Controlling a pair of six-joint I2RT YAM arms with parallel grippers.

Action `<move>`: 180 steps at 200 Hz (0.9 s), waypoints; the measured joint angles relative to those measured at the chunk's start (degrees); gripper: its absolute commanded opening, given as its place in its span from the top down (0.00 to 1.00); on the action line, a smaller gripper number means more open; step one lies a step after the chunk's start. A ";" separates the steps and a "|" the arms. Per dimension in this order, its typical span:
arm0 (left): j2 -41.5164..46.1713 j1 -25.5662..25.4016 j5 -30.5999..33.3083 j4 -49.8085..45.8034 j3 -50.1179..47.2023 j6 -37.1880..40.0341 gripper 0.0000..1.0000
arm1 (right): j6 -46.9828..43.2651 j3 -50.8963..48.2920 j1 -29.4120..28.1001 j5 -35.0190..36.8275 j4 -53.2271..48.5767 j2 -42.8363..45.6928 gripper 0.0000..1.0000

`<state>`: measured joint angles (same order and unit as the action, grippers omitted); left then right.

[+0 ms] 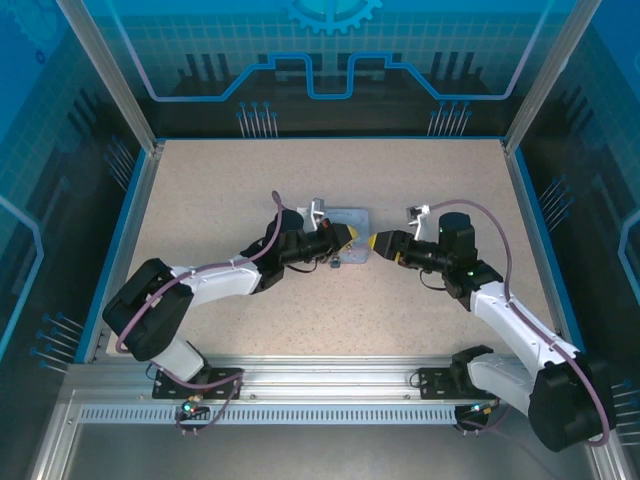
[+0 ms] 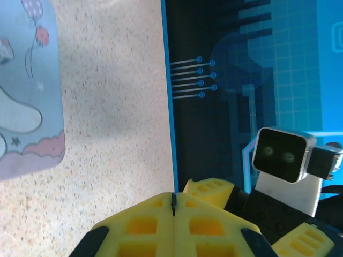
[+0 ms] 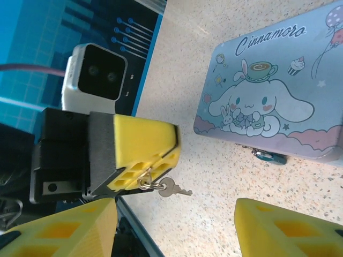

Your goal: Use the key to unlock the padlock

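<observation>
Key secured, lock not yet entered: the left gripper [image 3: 170,147] is clamped on the ring, with the key [image 3: 174,188] dangling under its tips. The right gripper [image 3: 176,217] stands with jaws apart and empty, the padlock [image 3: 266,155] ahead of it at the tin [image 3: 273,91] edge. The right wrist view gives key and padlock; the left wrist view gives the pressed fingertip seam.
</observation>
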<state>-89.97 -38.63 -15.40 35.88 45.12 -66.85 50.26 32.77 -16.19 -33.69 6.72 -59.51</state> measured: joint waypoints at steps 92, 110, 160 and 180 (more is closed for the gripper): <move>2.58 0.00 16.98 7.02 0.15 7.96 1.00 | 14.91 0.59 -7.65 6.93 21.16 -10.49 0.49; 2.60 0.00 18.27 8.66 0.15 8.37 1.00 | 16.90 1.66 -8.57 7.80 24.44 -12.83 0.51; 2.58 -0.02 19.30 11.58 0.15 8.31 1.00 | 18.97 3.78 -9.66 8.22 29.00 -14.88 0.55; 2.38 -0.07 19.30 12.59 0.15 8.26 1.00 | 19.39 4.13 -9.70 8.24 29.92 -15.21 0.57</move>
<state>-87.59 -38.70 3.90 48.47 45.28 -58.59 69.65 36.91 -25.89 -25.45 36.64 -74.72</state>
